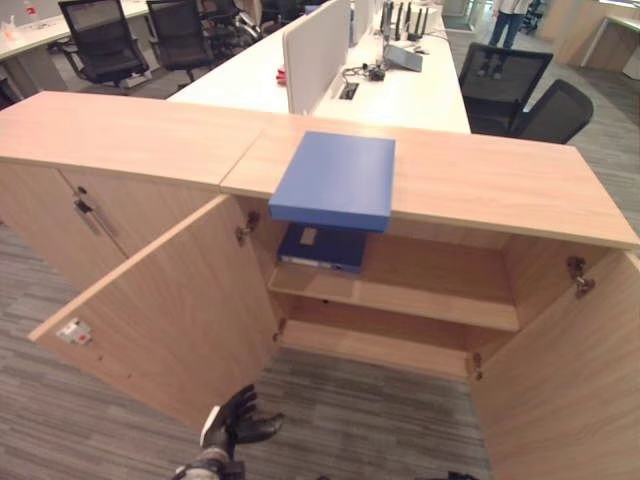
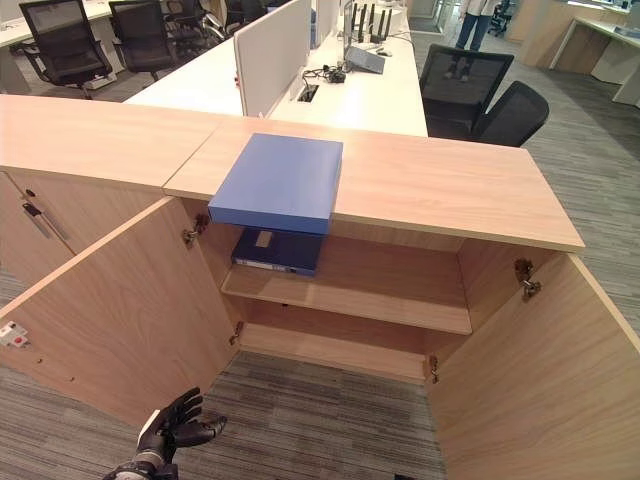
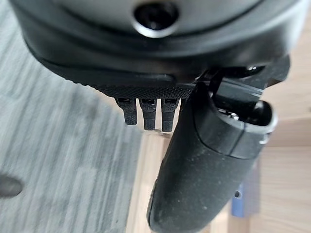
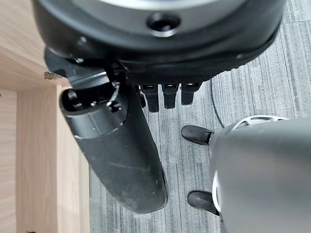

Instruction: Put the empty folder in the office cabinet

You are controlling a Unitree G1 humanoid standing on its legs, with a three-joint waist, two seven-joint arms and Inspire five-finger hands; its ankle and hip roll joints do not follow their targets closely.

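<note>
A blue folder (image 1: 335,180) lies flat on the wooden office cabinet's top (image 1: 480,180), its near edge jutting over the open compartment. A darker blue folder (image 1: 322,247) lies on the upper shelf (image 1: 400,295) just below it. Both cabinet doors stand wide open. My left hand (image 1: 235,425) hangs low over the carpet in front of the left door (image 1: 170,310), fingers relaxed and holding nothing. In the left wrist view its thumb (image 3: 204,165) points toward the cabinet. My right hand (image 4: 116,150) hovers beside a wooden panel with its thumb straight and nothing in it.
The right door (image 1: 570,390) swings out toward me at the lower right. A closed cabinet with handles (image 1: 90,215) adjoins on the left. Behind stand a white desk with a divider (image 1: 320,50), black office chairs (image 1: 530,95) and a person (image 1: 510,20) far back.
</note>
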